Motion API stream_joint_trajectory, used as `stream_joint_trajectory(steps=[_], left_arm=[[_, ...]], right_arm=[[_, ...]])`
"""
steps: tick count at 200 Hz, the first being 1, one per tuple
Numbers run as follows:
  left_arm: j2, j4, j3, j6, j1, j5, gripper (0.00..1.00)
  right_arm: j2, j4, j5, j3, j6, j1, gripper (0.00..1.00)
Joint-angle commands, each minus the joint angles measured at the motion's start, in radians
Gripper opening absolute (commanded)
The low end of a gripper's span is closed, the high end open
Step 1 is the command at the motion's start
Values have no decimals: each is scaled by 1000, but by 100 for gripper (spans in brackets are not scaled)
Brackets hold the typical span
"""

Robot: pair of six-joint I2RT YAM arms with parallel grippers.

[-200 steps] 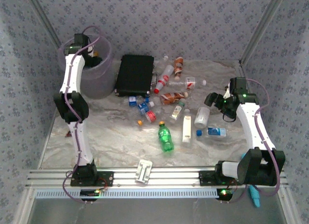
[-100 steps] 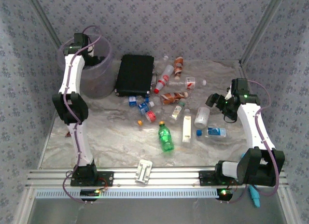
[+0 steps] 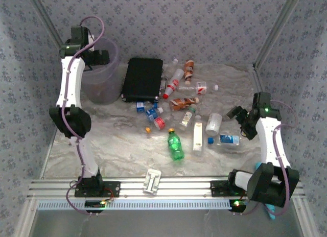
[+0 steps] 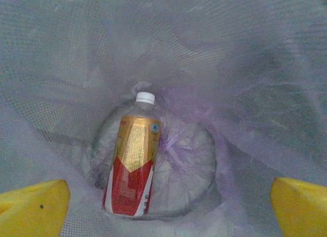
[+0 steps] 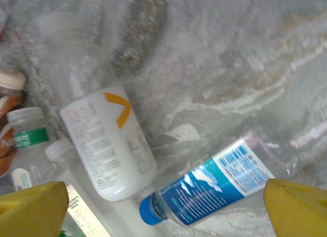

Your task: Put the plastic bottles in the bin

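Note:
The lilac bin [image 3: 103, 86] stands at the far left. My left gripper [image 3: 98, 58] hangs open over its mouth. Looking down into the bin [image 4: 240, 68], a bottle with a red and gold label [image 4: 134, 165] lies on the bottom, well below my open left gripper [image 4: 166, 211]. Several plastic bottles lie scattered mid-table, among them a green one [image 3: 175, 146] and a white one [image 3: 213, 123]. My right gripper [image 3: 237, 115] hovers open above a blue-capped, blue-labelled bottle [image 5: 214, 188], which lies beside the white bottle [image 5: 110, 145] and between its spread fingers.
A flat black case [image 3: 143, 78] lies right of the bin, with bottles along its right and front edges. A small white part [image 3: 152, 181] rests on the front rail. Patterned walls close in the table on three sides.
My left arm has lifted, bringing its gripper up from inside the bin to the rim. My right gripper has swung right and nearer, from the white bottle to over the blue-labelled one.

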Motion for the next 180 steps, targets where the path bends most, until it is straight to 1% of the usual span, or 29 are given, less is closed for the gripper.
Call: stream_joint_trajectory(steps=[1,28,51,69,93,108,125,138,161,180], left_arm=[[-57,-4,54,16,-12,-25,100],[-85,-15,57,27,-20,-37,100],[-118,-18,35,27,-24,-49,100],[-157,-8,-6,28,-30,-57,100],[-236,32,-105,26,-46,-76,100],[-289,48,-154,28,-65,-104,100],[-351,67,-199,41,-105,-147,100],[-402,71,-228,44,-141,-155,100],[-484,82,-308,34,-223,-113,100],[-552,129,-423,-12,-282,35,100]], right_arm=[[-34,-12,36,-71,133,-11,100],[-72,56,46,-174,223,-17,100],[-74,117,37,-238,280,-26,100],[-64,170,29,-284,314,-33,100],[-29,224,23,-326,339,-48,100],[-10,261,12,-346,342,-59,100],[9,289,6,-359,349,-67,100],[21,314,5,-369,358,-68,99],[49,361,3,-383,372,-71,96],[73,384,-3,-380,376,-69,93]])
